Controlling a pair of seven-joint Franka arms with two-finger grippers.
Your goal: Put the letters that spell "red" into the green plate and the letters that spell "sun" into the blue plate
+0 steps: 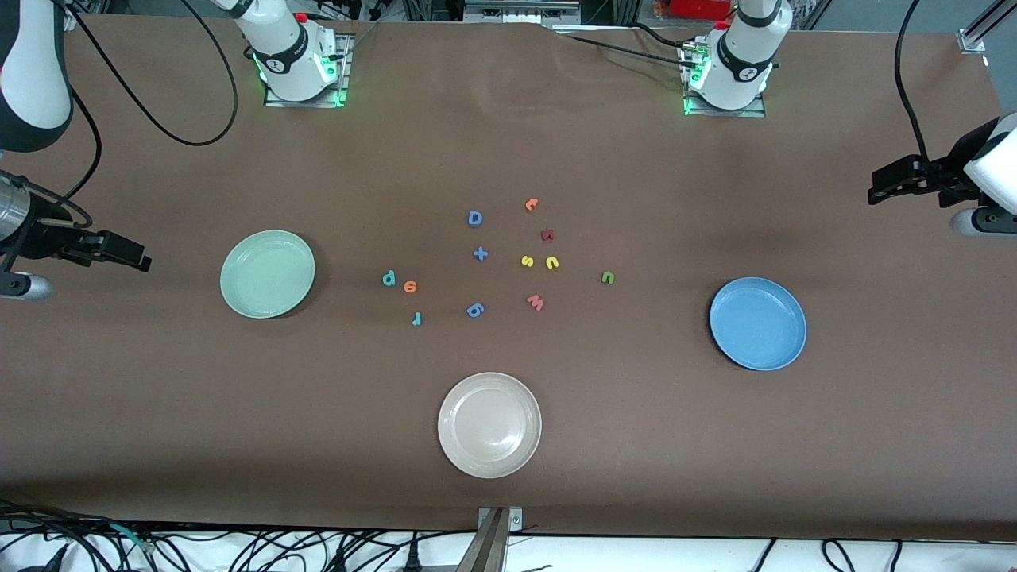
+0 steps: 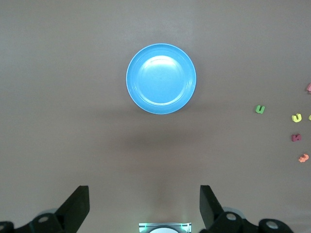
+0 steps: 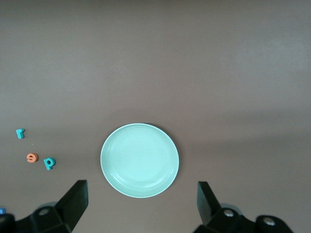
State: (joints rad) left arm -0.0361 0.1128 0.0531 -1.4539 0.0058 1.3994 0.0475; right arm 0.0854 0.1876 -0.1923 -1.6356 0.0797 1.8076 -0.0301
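The beige plate (image 1: 489, 425) sits low centre, bare table around it. At mid-frame, green plate (image 1: 268, 274) and blue plate (image 1: 758, 323) flank the scattered letters: "d" (image 1: 388, 278), "e" (image 1: 410, 287), "r" (image 1: 416, 318); "s" (image 1: 527, 260), "u" (image 1: 551, 262), "n" (image 1: 607, 277). The right gripper (image 3: 141, 201) and left gripper (image 2: 144, 204) hang wide open, empty, at the frame's edges.

We are looking at two white arms with black joint bands, each base (image 1: 300, 59) and its twin (image 1: 731, 67) bolted to a metal plate and glowing green along the lower edge. Black cables are trailing from both arms across the table's upper corners. The left gripper (image 2: 143, 206) is showing black, wedge-shaped fingers (image 2: 77, 201) on a dark body with round screw heads; the right gripper (image 3: 142, 204) is looking identical, its fingers (image 3: 75, 199) black too.
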